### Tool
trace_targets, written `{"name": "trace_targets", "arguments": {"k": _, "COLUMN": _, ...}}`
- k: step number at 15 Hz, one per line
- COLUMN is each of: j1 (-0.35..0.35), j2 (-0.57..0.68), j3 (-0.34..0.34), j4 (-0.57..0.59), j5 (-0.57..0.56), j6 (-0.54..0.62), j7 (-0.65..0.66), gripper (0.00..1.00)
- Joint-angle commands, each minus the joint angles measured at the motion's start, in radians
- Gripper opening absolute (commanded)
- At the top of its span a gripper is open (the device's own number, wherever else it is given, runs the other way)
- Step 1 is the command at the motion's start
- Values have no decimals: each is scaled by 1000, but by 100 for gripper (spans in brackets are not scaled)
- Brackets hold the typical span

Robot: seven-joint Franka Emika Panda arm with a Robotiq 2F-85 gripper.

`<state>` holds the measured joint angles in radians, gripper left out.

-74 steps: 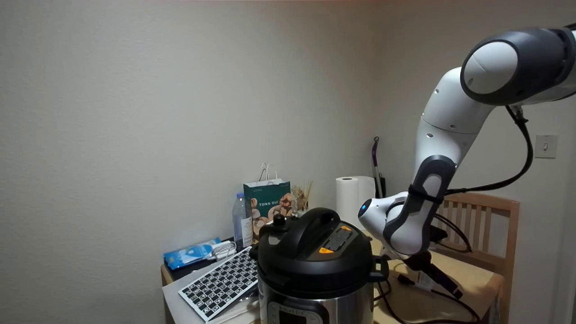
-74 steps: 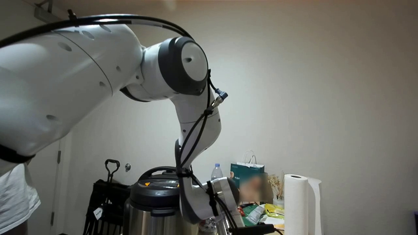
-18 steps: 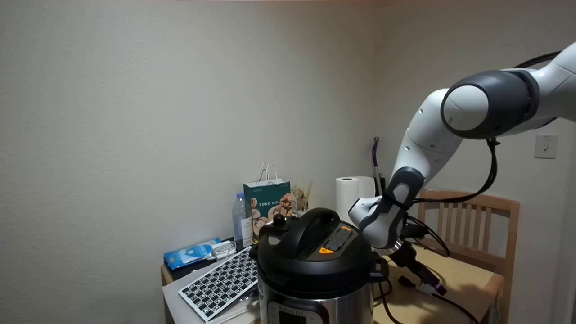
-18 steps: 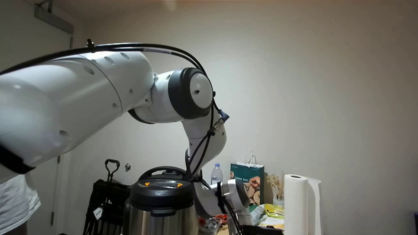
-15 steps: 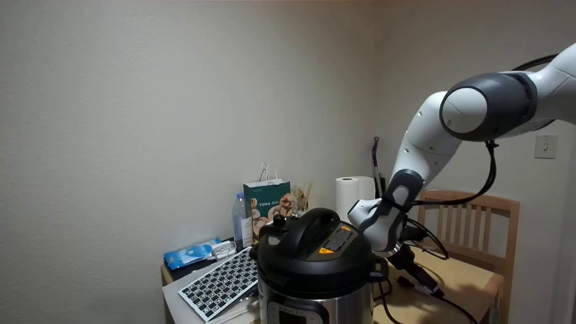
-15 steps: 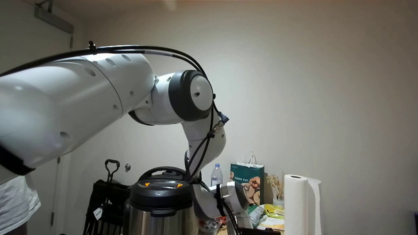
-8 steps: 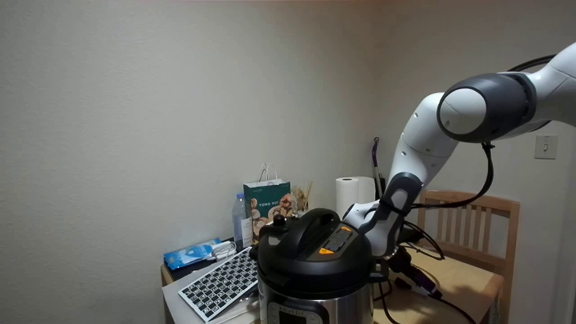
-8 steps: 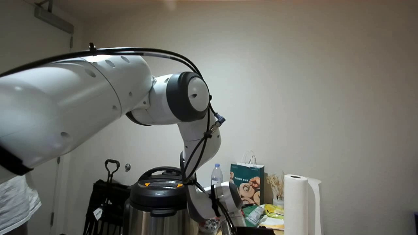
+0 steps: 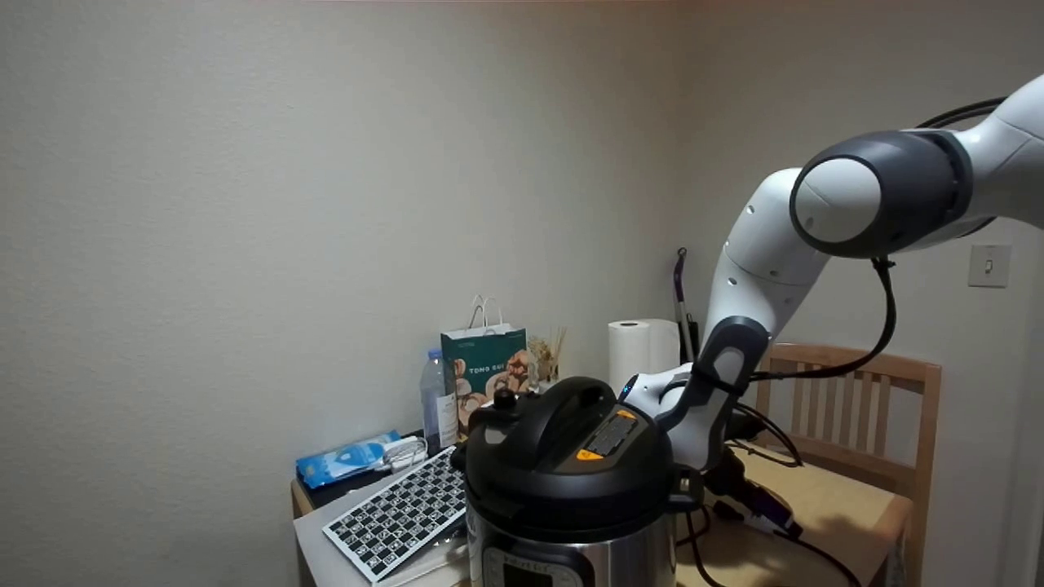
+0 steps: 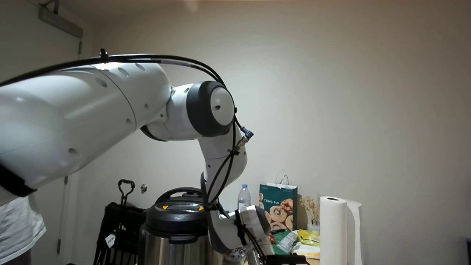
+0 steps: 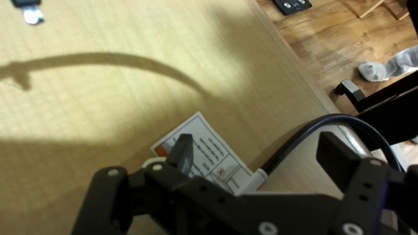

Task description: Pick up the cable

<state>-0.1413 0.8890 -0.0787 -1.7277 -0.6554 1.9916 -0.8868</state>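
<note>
The black cable shows in the wrist view. It leaves a white sleeve beside a printed white label and arcs over the table edge. My gripper is open, with one finger on either side of the cable. Nothing is held; the gap in height to the cable is hard to judge. In an exterior view the gripper points down over the table close to the cable, whose dark plug end lies to its left. A second exterior view shows neither the cable nor the fingers.
The pressure cooker stands close beside the arm; it also shows in an exterior view. A wooden chair is behind the table. A paper towel roll stands at the back. A socked foot shows beyond the table edge.
Compared with about five seconds ago, the arm is lower and the gripper has moved left in an exterior view, nearer the cable. In the last half second it has shifted only slightly.
</note>
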Motion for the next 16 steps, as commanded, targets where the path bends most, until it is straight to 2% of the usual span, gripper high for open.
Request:
{"name": "trace_targets", "arguments": {"k": 1, "j1": 46, "j2": -12, "j3": -2, "j4": -56, "j5": -62, "j6": 43, "j7": 55, "gripper": 100}}
{"name": "trace_targets", "arguments": {"k": 2, "j1": 58, "j2": -11, "j3": -15, "j4": -52, "j5": -83, "j6": 44, "j7": 87, "gripper": 100}}
{"name": "trace_targets", "arguments": {"k": 3, "j1": 2, "j2": 3, "j3": 2, "j4": 2, "j5": -32, "j6": 9, "j7": 14, "gripper": 100}}
{"name": "trace_targets", "arguments": {"k": 5, "j1": 7, "j2": 2, "j3": -2, "j4": 2, "j5": -47, "j6": 16, "j7": 29, "gripper": 100}}
{"name": "trace_targets", "arguments": {"k": 10, "j1": -98, "j2": -208, "j3": 26, "j4": -124, "j5": 86, "j6": 112, "j7": -22, "gripper": 100}}
{"name": "trace_targets", "arguments": {"k": 14, "j1": -168, "j2": -374, "j3": 33, "j4": -204, "j5": 259, "j6": 110, "j7": -111, "gripper": 100}}
{"name": "trace_targets", "arguments": {"k": 16, "j1": -175, "j2": -388, "j3": 10, "j4": -204, "j5": 325, "j6": 92, "j7": -106, "gripper": 100}}
